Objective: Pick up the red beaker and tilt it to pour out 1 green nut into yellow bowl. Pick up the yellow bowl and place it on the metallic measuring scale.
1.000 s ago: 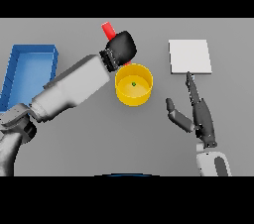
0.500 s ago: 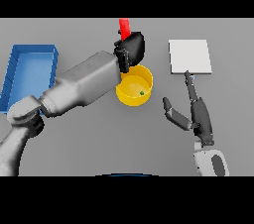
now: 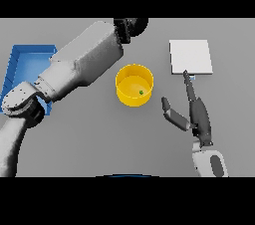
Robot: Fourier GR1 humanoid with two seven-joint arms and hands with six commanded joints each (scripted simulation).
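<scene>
Grey table (image 3: 89, 139), contents:

Yellow bowl (image 3: 134, 85): upright at centre, one green nut (image 3: 141, 91) lying inside.

Metallic scale (image 3: 191, 56): flat pale square at two o'clock from the bowl, well apart from it.

Blue tray (image 3: 20, 64): at nine o'clock, partly covered by the left arm.

Left hand (image 3: 130, 26): at twelve o'clock beyond the bowl, cut by the scene's far edge; its fingers cannot be made out. Red beaker not visible.

Right hand (image 3: 196, 114): at four o'clock, fingers straight, thumb spread, holding nothing, fingertips near the scale's near edge.
</scene>
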